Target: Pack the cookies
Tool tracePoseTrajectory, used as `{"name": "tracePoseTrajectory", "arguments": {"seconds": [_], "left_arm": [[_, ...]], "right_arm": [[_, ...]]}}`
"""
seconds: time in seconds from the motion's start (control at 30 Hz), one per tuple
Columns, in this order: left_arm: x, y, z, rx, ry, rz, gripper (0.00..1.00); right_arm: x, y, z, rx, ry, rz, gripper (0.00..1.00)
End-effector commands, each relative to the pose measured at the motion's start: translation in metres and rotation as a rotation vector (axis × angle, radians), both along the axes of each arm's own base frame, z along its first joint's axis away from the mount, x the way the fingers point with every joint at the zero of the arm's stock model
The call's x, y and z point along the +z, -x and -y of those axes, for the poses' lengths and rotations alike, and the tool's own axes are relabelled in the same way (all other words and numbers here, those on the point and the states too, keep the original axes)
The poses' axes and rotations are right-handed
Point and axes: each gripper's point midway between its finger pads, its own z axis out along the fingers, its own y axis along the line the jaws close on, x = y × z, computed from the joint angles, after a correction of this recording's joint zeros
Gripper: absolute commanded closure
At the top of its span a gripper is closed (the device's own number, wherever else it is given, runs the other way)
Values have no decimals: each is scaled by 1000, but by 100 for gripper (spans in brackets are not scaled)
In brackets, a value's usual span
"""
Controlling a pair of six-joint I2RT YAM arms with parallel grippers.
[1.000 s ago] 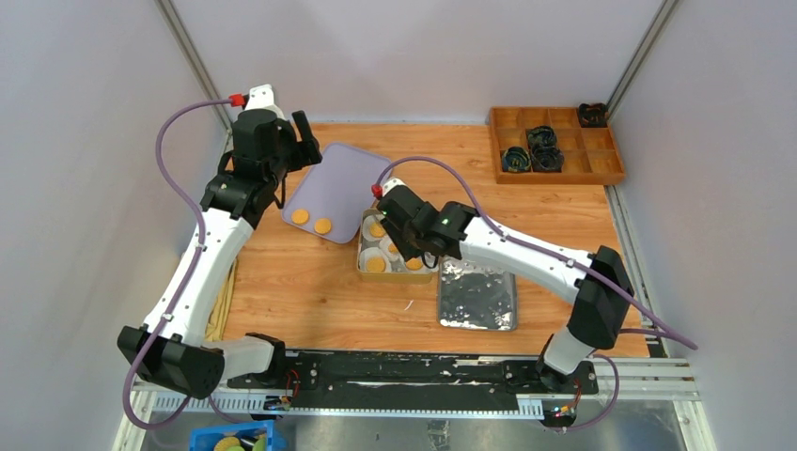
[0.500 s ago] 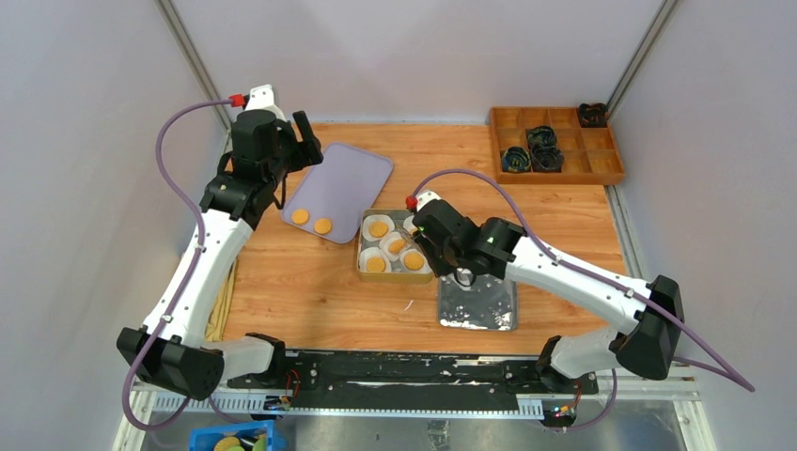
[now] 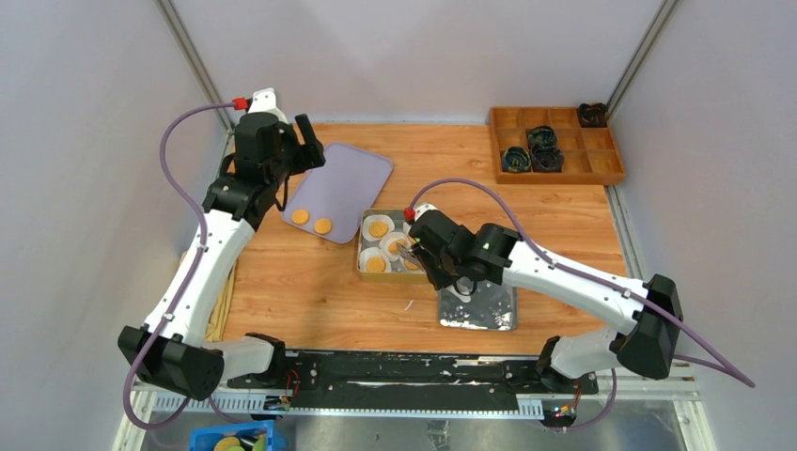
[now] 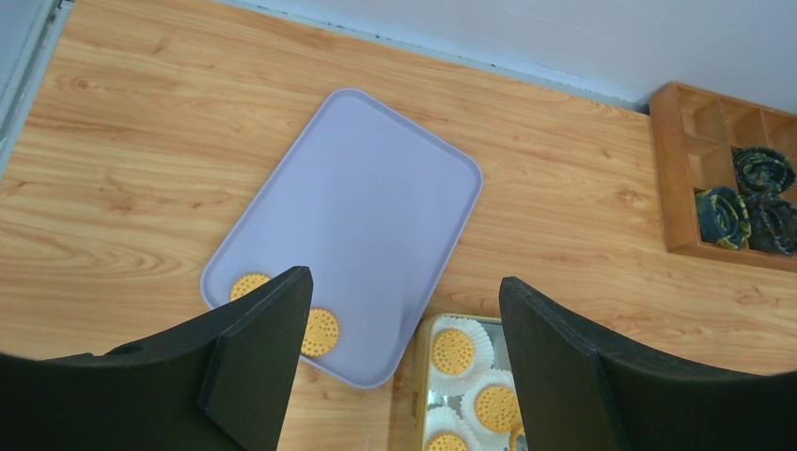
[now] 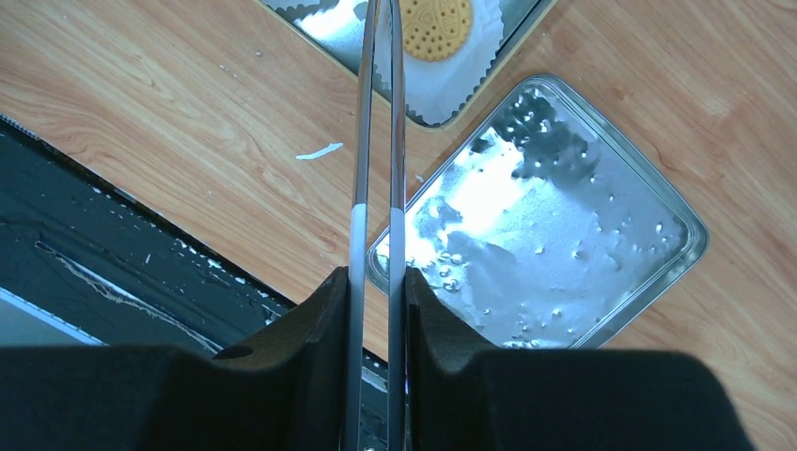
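Note:
Two cookies [image 3: 300, 216] lie on the purple tray [image 3: 348, 174]; they also show in the left wrist view [image 4: 320, 331]. Several more cookies [image 3: 380, 228] sit in white paper cups inside the square gold tin [image 3: 361, 256]. My left gripper [image 4: 404, 282] is open and empty, high above the tray [image 4: 376, 188]. My right gripper [image 3: 444, 269] is shut on metal tongs [image 5: 376, 141], whose two blades are close together. The tong tips reach over the tin's near right corner beside a cookie in a cup [image 5: 435, 23].
The silver tin lid [image 3: 479, 305] lies upside down just right of the tin, under my right wrist [image 5: 554, 235]. A wooden compartment box [image 3: 554, 146] with dark bundles stands at the back right. A black rail runs along the near table edge.
My right arm has drawn back from over the tin's middle toward the near right, above the lid, with the tongs still in it. The left arm has not moved.

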Motion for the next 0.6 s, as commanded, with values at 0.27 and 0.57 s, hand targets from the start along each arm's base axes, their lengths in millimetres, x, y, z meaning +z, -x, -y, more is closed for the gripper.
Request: {"name": "tracePoseTrajectory", "arguments": {"seconds": [0.27,0.57], "left_arm": [[4,4,-5,7,-7,28,21],[4,4,-4,1,-2,28,21]], "right_arm": [[-11,-6,-6,-6,72,-4,100],[21,-5,-3,-7,18,30,100]]}}
